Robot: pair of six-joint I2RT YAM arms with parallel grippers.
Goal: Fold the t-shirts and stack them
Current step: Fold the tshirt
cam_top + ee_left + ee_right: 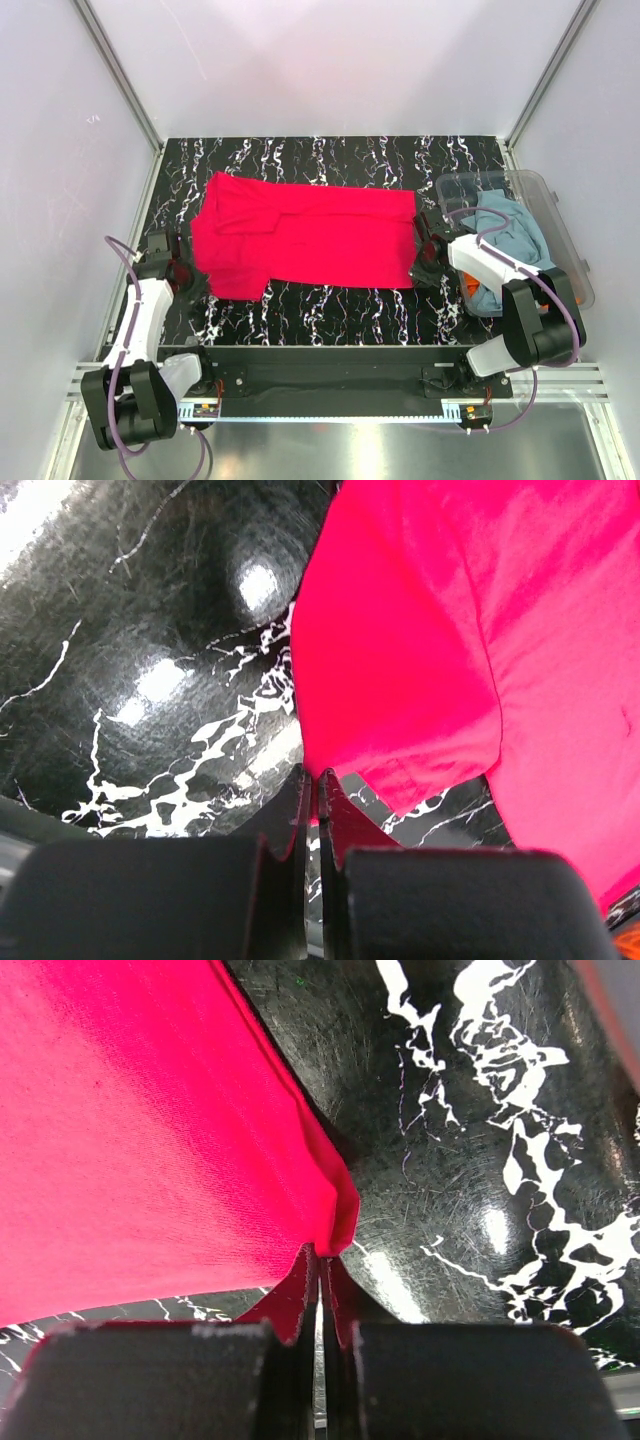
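The black white-veined marble-look table (pixel 330 310) carries everything; the crimson red cloth t-shirt (pixel 310 235) is spread flat across its middle, between my two arms; the clear plastic tub (pixel 560 215) sits at the right edge, beside my right arm, holding a crumpled grey-blue t-shirt (pixel 505 225) and a bit of orange cloth (pixel 470 290); my left gripper (pixel 318 780) is pinched closed on the red shirt's near-left edge; my right gripper (pixel 320 1255) is clamped on its near-right corner.
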